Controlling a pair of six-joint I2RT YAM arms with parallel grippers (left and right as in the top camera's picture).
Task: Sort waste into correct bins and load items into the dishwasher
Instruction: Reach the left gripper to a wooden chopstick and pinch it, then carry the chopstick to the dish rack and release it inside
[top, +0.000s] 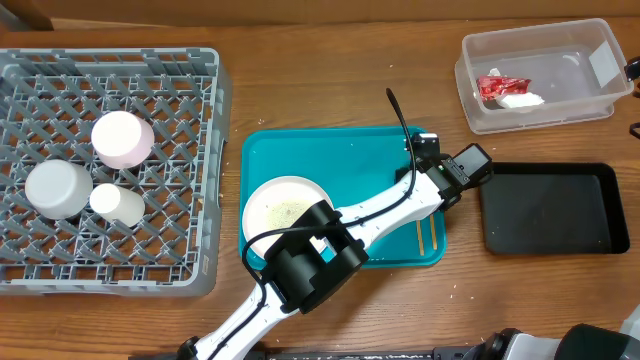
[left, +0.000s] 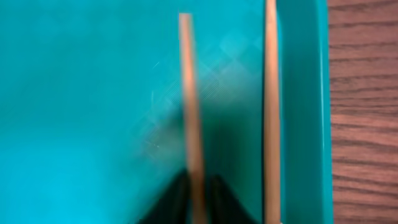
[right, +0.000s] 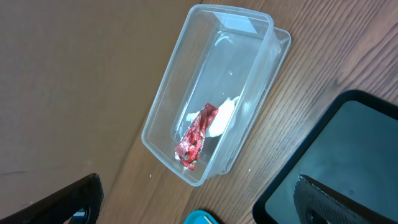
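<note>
A: While the dish rack on the left holds three pale dishes, what worries you on the teal tray?

B: First the large plate. It lies at the tray's left end with crumbs on it, and the left arm's elbow hangs over its near edge. A careless swing could knock the plate or scatter the crumbs.

A: And further right, the chopsticks?

B: That's the main risk. The left gripper has its jaws drawn narrow on one chopstick only, nearer its middle as far as I can tell. The other chopstick lies apart from it, against the tray's right wall. Even pinched not far from its middle, a thin stick may pivot or slip out on the way to the rack. The second one needs its own trip, and it sits so tight to the wall that a finger might not get in beside it.

A: The waste?

B: The red wrapper and the tissue sit in the clear tub at the far right. The black tray below it holds nothing that I can see. The right gripper hangs above them, jaws wide, holding nothing. There's no danger there unless it moves in across the left arm's path.
</note>
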